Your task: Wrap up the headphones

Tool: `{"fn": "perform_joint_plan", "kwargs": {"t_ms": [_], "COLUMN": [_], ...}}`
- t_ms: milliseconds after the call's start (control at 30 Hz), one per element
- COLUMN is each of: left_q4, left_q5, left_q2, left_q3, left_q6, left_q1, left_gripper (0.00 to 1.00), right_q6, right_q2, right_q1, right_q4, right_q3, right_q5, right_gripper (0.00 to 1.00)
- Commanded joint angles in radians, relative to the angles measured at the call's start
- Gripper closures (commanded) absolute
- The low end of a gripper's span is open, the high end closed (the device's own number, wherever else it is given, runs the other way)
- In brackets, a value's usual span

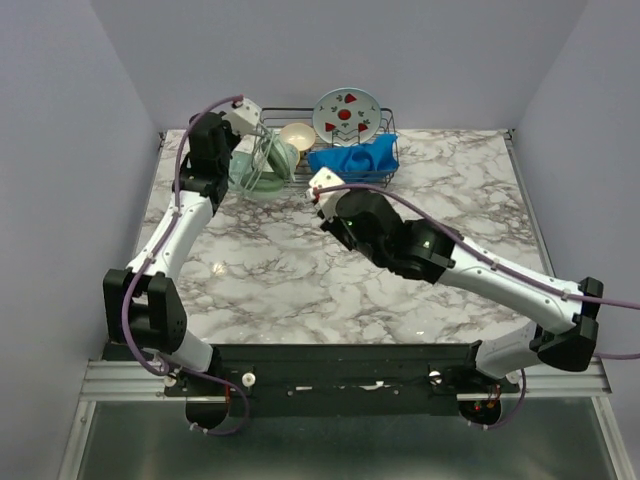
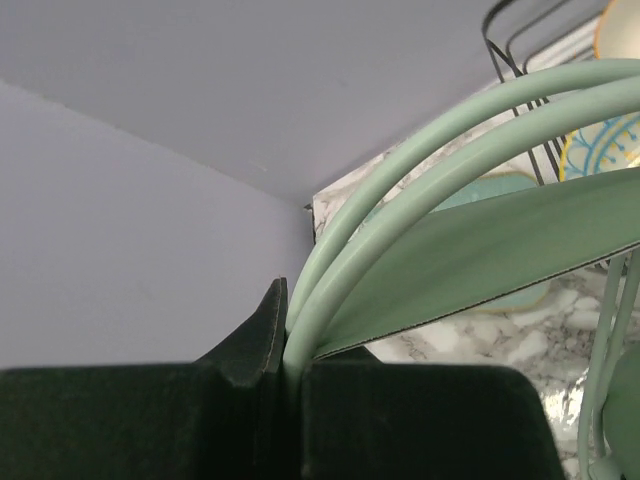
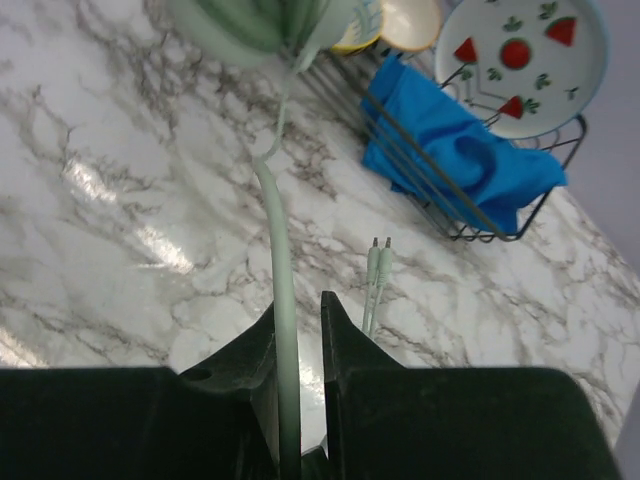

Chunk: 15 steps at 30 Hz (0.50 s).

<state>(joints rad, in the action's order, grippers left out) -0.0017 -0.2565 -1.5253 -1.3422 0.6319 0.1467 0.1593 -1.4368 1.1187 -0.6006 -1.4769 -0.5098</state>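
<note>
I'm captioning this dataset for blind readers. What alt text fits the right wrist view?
The right claw pinches a thin pale green cable that runs up to the headphones at the top edge. Two small plugs show beside it against the marble table, and a wire rack at upper right holds a blue cloth and a patterned plate.

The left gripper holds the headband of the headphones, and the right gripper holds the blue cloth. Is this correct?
Not quite. The left gripper does hold the headband, but the right gripper holds the cable, not the cloth, which lies in the rack. The right wrist view shows this.
</note>
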Motion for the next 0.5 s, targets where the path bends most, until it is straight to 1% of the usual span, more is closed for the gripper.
{"fn": "perform_joint_plan", "kwargs": {"t_ms": [0,33,100,133,167,200,233,267,300,367,467], "left_q4": [0.164,0.164,0.094,0.044,-0.084,-0.146,-0.197,-0.261,-0.282,-0.331,-0.400], "left_q5": [-0.047,-0.064,-0.052,-0.009,0.026,0.070,0.126,0.205,0.251,0.371,0.447], "left_q2": [0.100,0.102,0.091,0.068,0.054,0.039,0.019,0.013,0.010,0.013,0.005], "left_q3": [0.098,0.107,0.074,-0.005,-0.056,-0.105,-0.185,-0.213,-0.234,-0.274,-0.334], "left_q6": [0.179,0.180,0.090,0.042,-0.009,-0.125,-0.167,-0.207,-0.257,-0.294,-0.368], "left_q1": [0.082,0.089,0.094,0.082,0.067,0.050,0.018,0.005,-0.004,-0.028,-0.047], "left_gripper": [1.00,1.00,1.00,1.00,1.00,1.00,1.00,1.00,1.00,1.00,1.00], "right_q6": [0.124,0.132,0.143,0.143,0.143,0.143,0.141,0.137,0.129,0.108,0.077], "right_q2": [0.062,0.071,0.081,0.084,0.087,0.091,0.096,0.110,0.119,0.156,0.205], "right_q1": [-0.057,-0.060,-0.060,-0.060,-0.060,-0.062,-0.062,-0.069,-0.074,-0.100,-0.137], "right_q4": [-0.045,-0.044,-0.036,-0.037,-0.036,-0.034,-0.031,-0.028,-0.030,-0.027,-0.010], "right_q3": [-0.117,-0.147,-0.166,-0.169,-0.157,-0.142,-0.125,-0.084,-0.063,-0.016,0.081], "right_q5": [-0.079,-0.059,-0.032,-0.027,-0.036,-0.048,-0.061,-0.078,-0.085,-0.093,-0.072], "right_gripper": [0.99,0.99,0.99,0.99,0.99,0.99,0.99,0.99,0.99,0.99,0.99]}}
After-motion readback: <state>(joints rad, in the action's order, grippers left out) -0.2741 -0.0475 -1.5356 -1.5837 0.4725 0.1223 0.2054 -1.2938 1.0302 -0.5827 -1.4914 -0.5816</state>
